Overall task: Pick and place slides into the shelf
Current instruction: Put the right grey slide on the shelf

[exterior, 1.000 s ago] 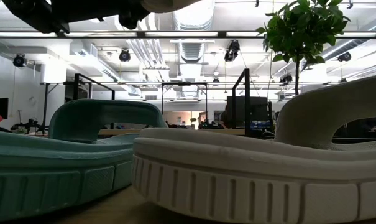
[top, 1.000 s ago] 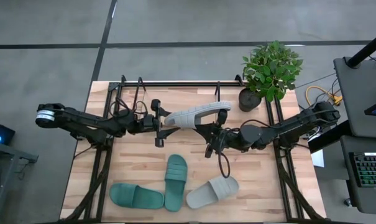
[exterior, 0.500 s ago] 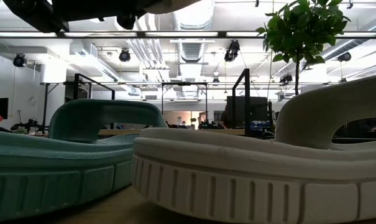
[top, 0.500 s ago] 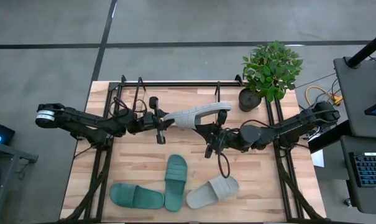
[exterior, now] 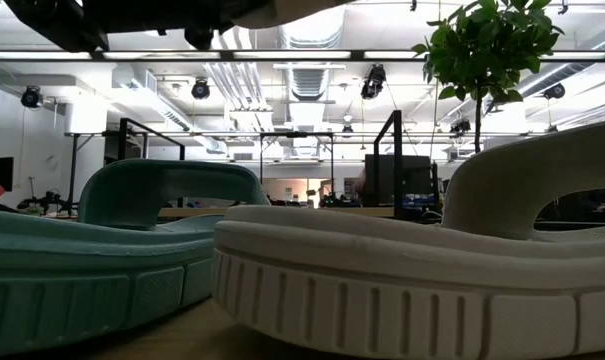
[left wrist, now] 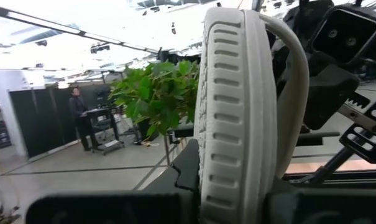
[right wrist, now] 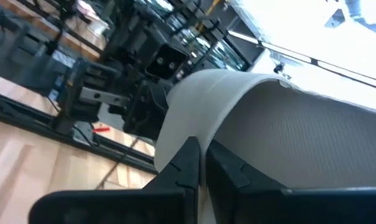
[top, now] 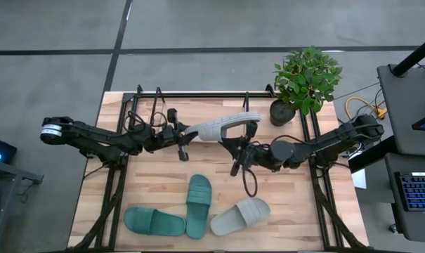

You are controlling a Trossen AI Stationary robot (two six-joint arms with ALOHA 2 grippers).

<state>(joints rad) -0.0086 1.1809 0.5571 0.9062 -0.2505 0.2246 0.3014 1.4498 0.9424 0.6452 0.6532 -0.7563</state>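
Observation:
A light grey slide (top: 223,128) hangs above the table's middle between my two grippers, tilted onto its side. My left gripper (top: 187,133) is shut on its toe end. My right gripper (top: 244,142) is shut on its strap. Near the front edge, two dark teal slides (top: 154,222) (top: 198,205) and a second grey slide (top: 240,216) lie flat on their soles. The low view shows a teal slide (exterior: 102,260) and the grey slide (exterior: 412,290) close up. The shelf's black tubing (top: 198,93) runs along the far edge. My left gripper pinches the slide's toe end (left wrist: 231,180) between its two fingers, one on the ribbed sole side and one on the footbed side. It comes in level from the table's left, along the slide. The slide stands on edge, clear of the table. My right gripper pinches the edge of the slide's wide strap (right wrist: 197,127) between its two fingers (right wrist: 186,163). It comes in from the table's right, slanting upward. The strap end hangs clear of the table.
A potted plant (top: 307,77) stands at the far right corner. Black frame tubes (top: 114,197) (top: 323,204) run from far to near on both sides of the wooden tabletop (top: 156,179). A loose black cable (top: 251,184) loops below my right gripper.
My left gripper has shut on the grey slide's toe end. The slide, held by both grippers, has shifted a little toward the far edge.

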